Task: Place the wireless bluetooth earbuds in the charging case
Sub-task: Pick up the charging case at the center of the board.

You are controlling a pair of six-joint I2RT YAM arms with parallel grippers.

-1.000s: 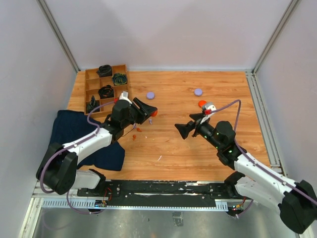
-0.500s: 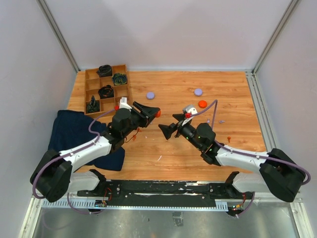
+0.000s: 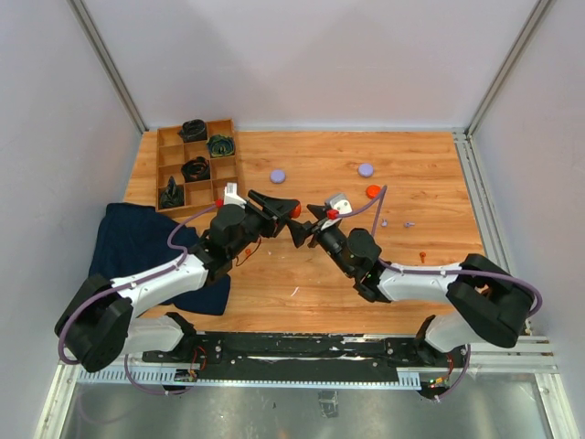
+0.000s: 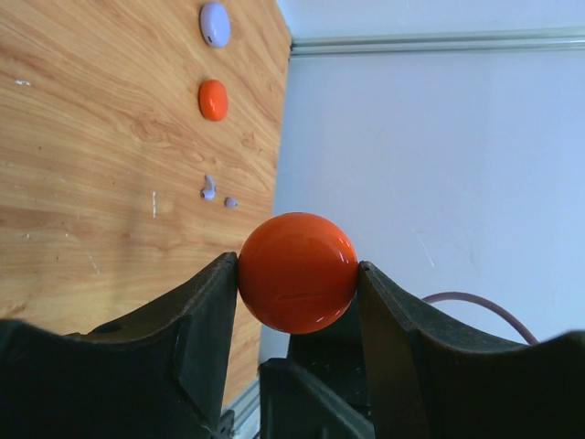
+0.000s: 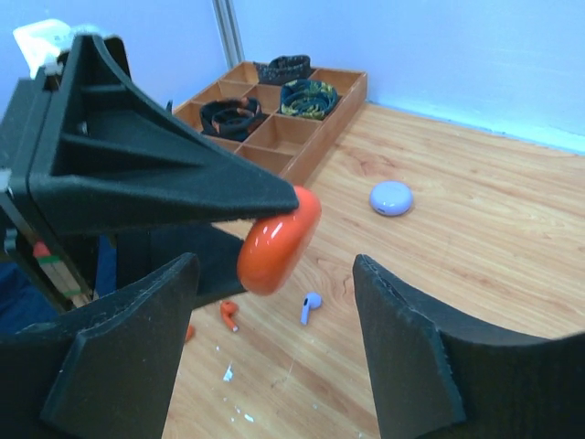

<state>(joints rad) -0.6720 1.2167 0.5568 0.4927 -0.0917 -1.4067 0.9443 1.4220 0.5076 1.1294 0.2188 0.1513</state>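
Observation:
My left gripper (image 4: pixel 297 265) is shut on a glossy orange-red charging case (image 4: pixel 297 272), held by its sides above the wooden table (image 3: pixel 320 274) near the middle. In the top view the case (image 3: pixel 294 209) shows at the left gripper's (image 3: pixel 285 208) tips. My right gripper (image 5: pixel 274 265) faces it, open, a finger on either side of the case (image 5: pixel 279 240) without touching it. A lavender earbud (image 5: pixel 310 306) and an orange-red earbud (image 5: pixel 228 315) lie on the wood below. More lavender earbuds (image 4: pixel 209 188) lie further right, and an orange-red one (image 3: pixel 422 254) too.
Two lavender discs (image 3: pixel 277 176) (image 3: pixel 366 169) and an orange-red disc (image 3: pixel 373 191) lie toward the back. A wooden compartment tray (image 3: pixel 163 167) with black coiled bundles stands at the back left. A dark blue cloth (image 3: pixel 137 242) lies at the left front.
My right arm has swung left across the table to the left gripper's case, and its jaws have narrowed somewhat. The left gripper has shifted a little right, still holding the case.

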